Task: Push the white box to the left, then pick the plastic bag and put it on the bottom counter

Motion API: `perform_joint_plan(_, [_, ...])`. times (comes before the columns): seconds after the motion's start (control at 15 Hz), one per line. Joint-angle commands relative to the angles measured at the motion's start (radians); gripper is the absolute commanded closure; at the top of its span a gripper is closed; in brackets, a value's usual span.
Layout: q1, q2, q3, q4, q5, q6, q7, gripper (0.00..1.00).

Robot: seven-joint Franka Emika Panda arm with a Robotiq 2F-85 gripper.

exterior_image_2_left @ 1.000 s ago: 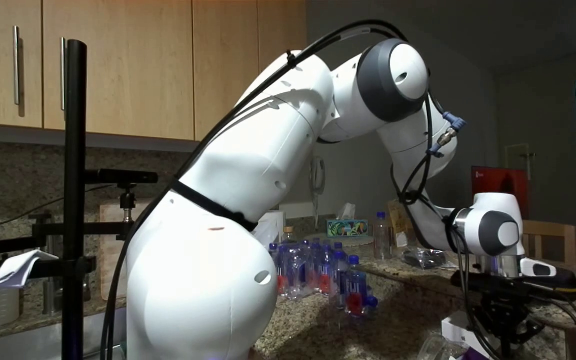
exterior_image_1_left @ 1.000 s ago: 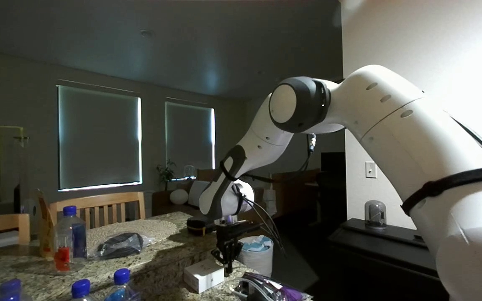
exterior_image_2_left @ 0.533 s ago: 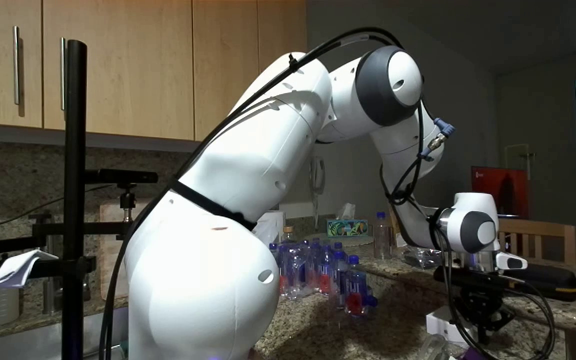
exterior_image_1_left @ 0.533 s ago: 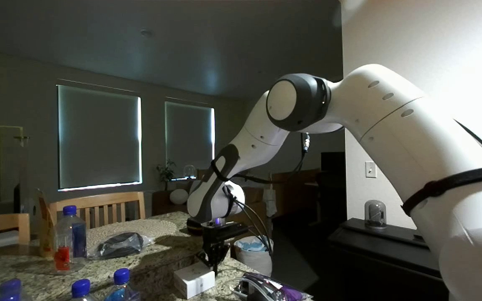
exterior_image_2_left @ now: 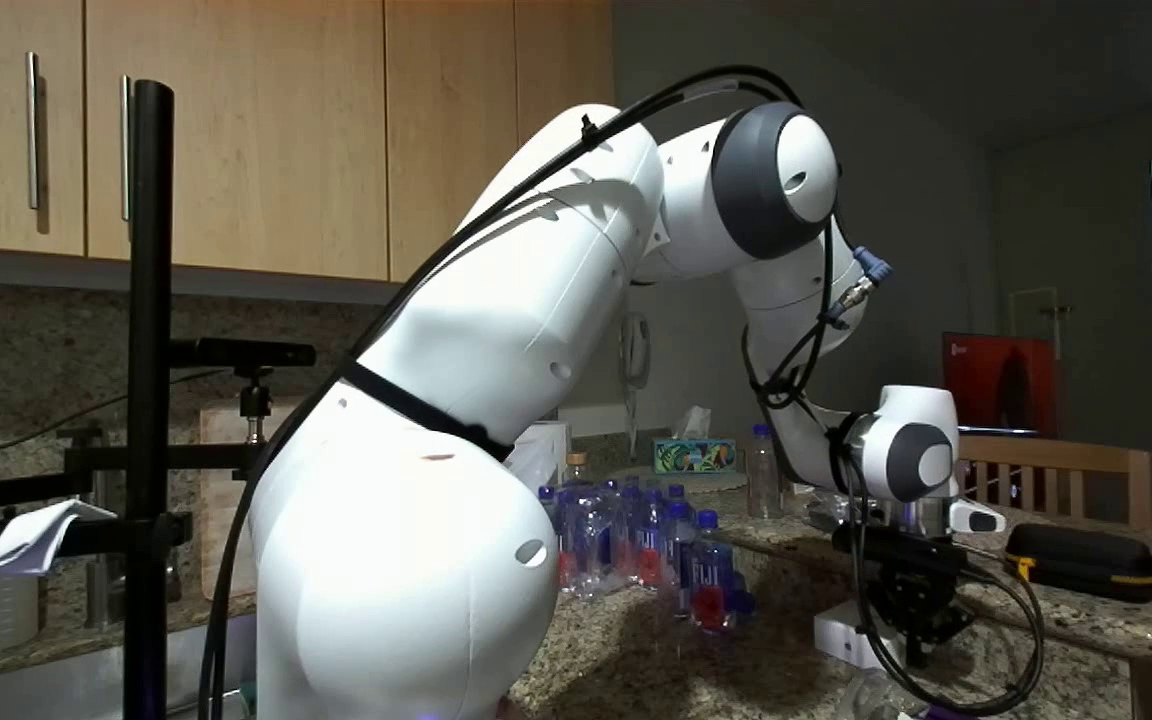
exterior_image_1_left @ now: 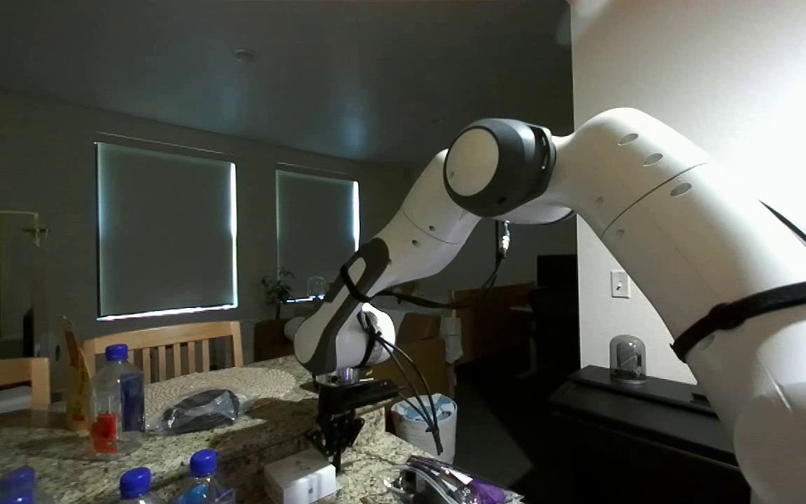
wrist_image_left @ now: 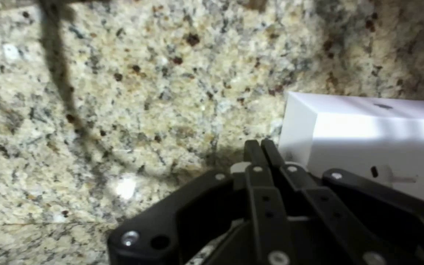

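The white box (exterior_image_1_left: 300, 477) lies on the bottom counter (exterior_image_2_left: 626, 665) at the foot of the raised tier. It also shows in an exterior view (exterior_image_2_left: 841, 636) and in the wrist view (wrist_image_left: 377, 158), on the right. My gripper (wrist_image_left: 261, 143) is shut and empty, pointing down, its fingertips at the box's end face, touching it or very close. The gripper also shows in both exterior views (exterior_image_1_left: 336, 458) (exterior_image_2_left: 916, 655). A clear plastic bag with a dark thing inside (exterior_image_1_left: 203, 411) lies on the raised tier; in an exterior view (exterior_image_2_left: 826, 510) the arm partly hides it.
A purple and clear package (exterior_image_1_left: 452, 483) lies on the lower counter near the box. Several water bottles (exterior_image_2_left: 626, 540) stand on the counter, and another bottle (exterior_image_1_left: 117, 399) stands on the raised tier. A black case (exterior_image_2_left: 1081, 560) lies on the raised tier. A bin (exterior_image_1_left: 427, 427) stands beyond.
The arm and shut gripper have moved left in both exterior views. The white box has slid left along the counter with the gripper. The bags and bottles have not moved.
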Motion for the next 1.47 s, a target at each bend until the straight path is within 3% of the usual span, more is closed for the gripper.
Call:
perform_joint_plan(0.0, [-0.005, -0.019, 0.036, -0.028, 0.047, 0.032, -0.061, 0.94])
perform_joint_plan(0.87, [0.015, -0.021, 0.106, -0.025, 0.073, 0.040, -0.100, 0.94])
perform_joint_plan(1.13, [0.025, -0.054, 0.059, -0.030, 0.037, 0.017, -0.063, 0.94])
perform_joint_plan(1.4, [0.022, -0.116, 0.000, -0.029, 0.008, -0.079, -0.049, 0.94])
